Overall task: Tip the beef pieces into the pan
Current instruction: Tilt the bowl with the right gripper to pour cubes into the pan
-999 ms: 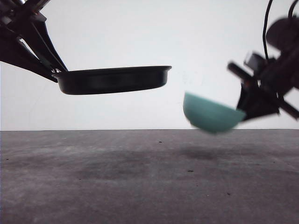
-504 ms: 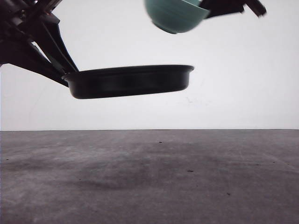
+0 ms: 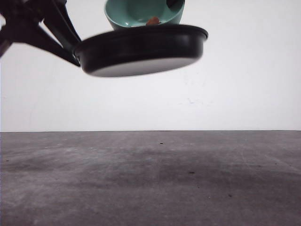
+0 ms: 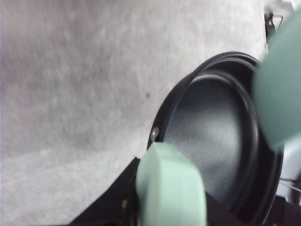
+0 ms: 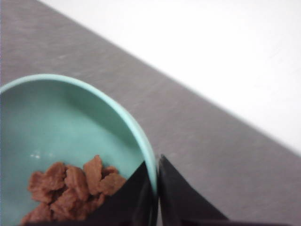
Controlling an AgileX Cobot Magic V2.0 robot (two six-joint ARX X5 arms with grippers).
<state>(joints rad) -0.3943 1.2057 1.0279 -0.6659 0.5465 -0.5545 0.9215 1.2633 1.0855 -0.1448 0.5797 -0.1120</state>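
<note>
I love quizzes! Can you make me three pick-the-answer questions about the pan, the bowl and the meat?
1. Where is the teal bowl compared with the black pan?
A. under it
B. above it, tipped toward it
C. on the table

2. What colour is the pan's handle?
A. pale mint green
B. red
C. yellow

3. Where are the beef pieces right now?
A. spread in the pan
B. on the table
C. in the bowl

Answers:
1 B, the front view shows the bowl tilted over the pan.
2 A, the left wrist view shows it pale green.
3 C, the right wrist view shows them heaped in the bowl, and the pan's inside looks bare.
</note>
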